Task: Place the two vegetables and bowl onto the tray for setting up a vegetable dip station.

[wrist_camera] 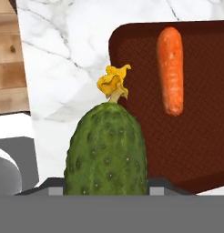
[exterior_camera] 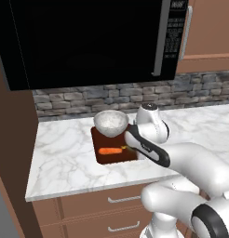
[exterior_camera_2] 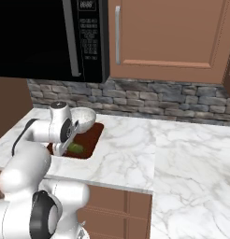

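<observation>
marble counter (exterior_camera: 65, 153) below, the tool (wrist_camera: 107, 191) is clamped on the cucumber (wrist_camera: 107, 150) over the tray (wrist_camera: 196, 136).

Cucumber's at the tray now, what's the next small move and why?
Probably lower a bit and open the jaws. The cucumber sits between them, over the near edge of the tray; the carrot and bowl are already on it, so a release beside the carrot likely finishes.

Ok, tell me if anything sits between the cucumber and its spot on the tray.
Nothing visible does. The gripper holds the cucumber over the tray. The carrot lies farther along on the tray, and the bowl sits at the back.
</observation>
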